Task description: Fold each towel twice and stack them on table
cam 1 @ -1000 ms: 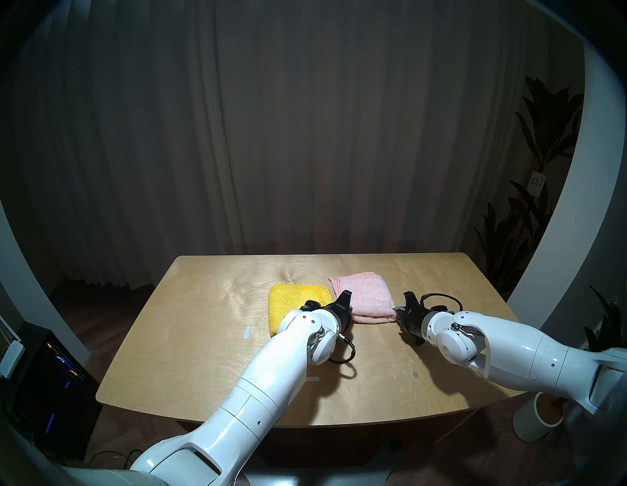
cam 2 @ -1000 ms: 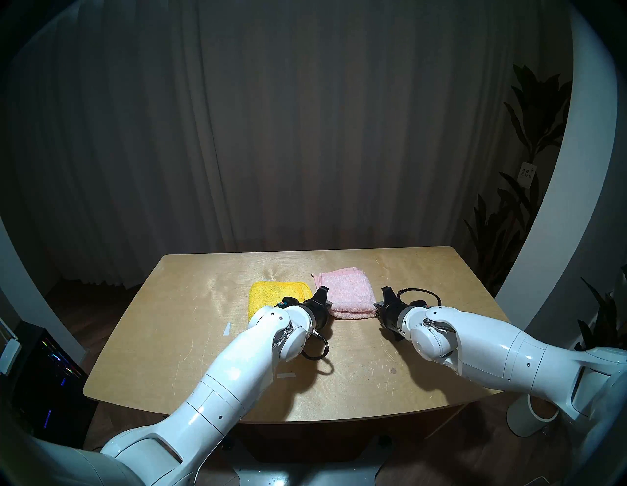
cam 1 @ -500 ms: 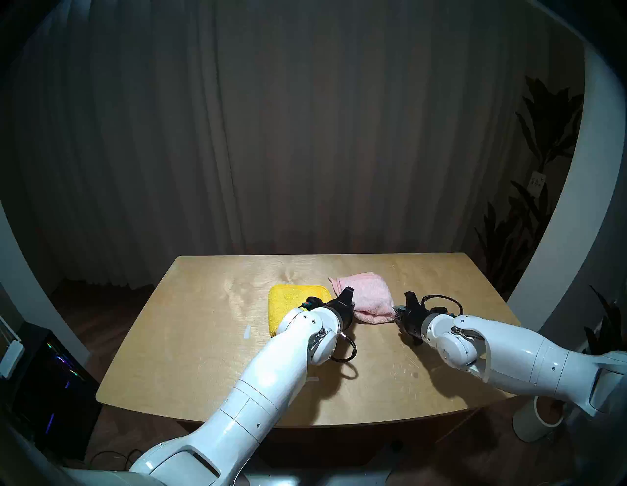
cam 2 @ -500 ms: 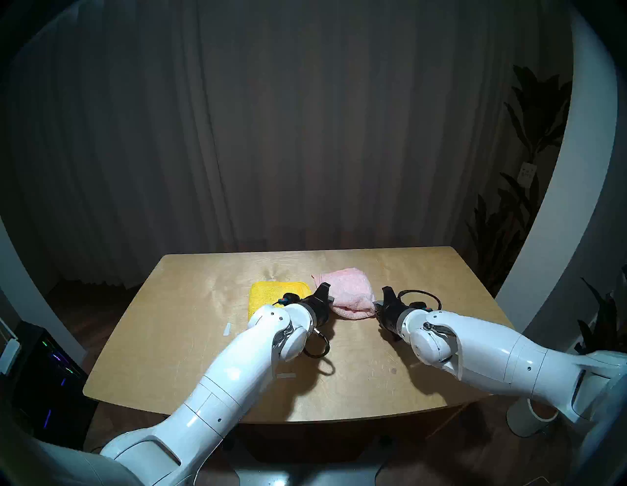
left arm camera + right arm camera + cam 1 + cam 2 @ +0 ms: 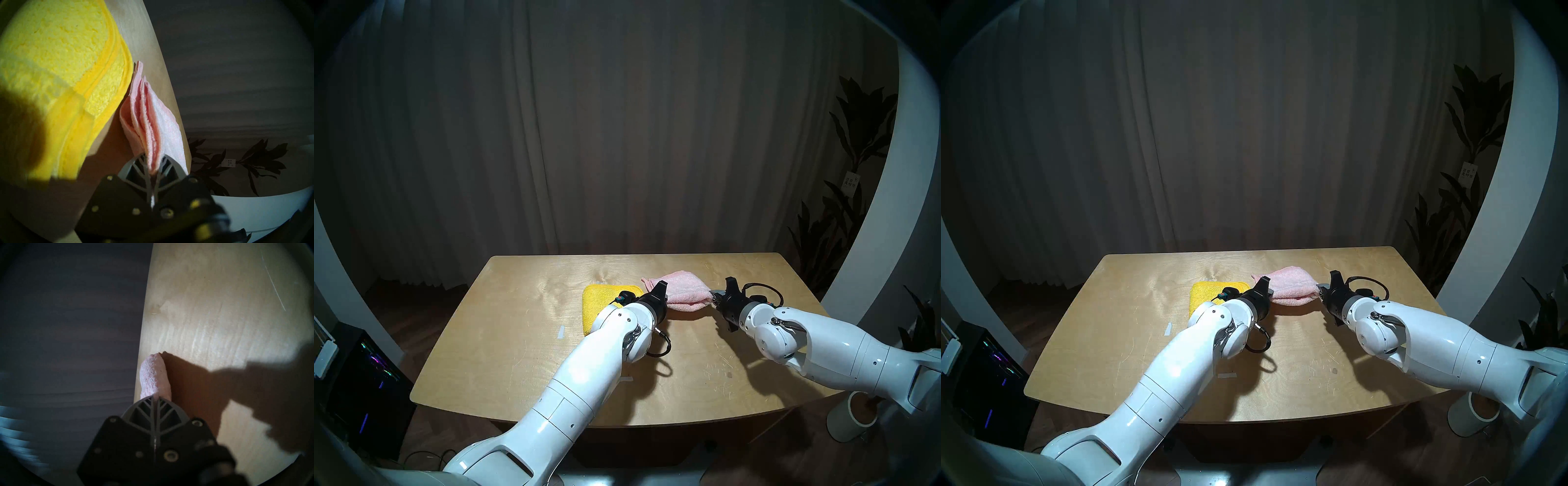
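Note:
A folded pale pink towel [image 5: 683, 292] [image 5: 1290, 288] hangs between my two grippers, its near edge raised off the table [image 5: 517, 339] and its far edge still touching the wood. My left gripper [image 5: 665, 298] [image 5: 153, 162] is shut on the towel's near left corner, where several pink layers [image 5: 153, 127] fan out. My right gripper [image 5: 712, 294] [image 5: 155, 399] is shut on the near right corner [image 5: 153, 375]. A folded yellow towel [image 5: 599, 302] [image 5: 59, 59] lies flat just left of the pink one, partly hidden by my left wrist.
Two small white tape strips [image 5: 561, 332] lie on the table's left half. A white cylindrical bin [image 5: 850, 421] stands on the floor at the near right, a lit computer case [image 5: 358, 373] at the left, and a plant [image 5: 843, 220] at the right. Curtains hang behind.
Both grippers closed fully on the pink towel's near corners and rose with them. The towel's near edge lifted from flat on the table; the yellow towel stayed put.

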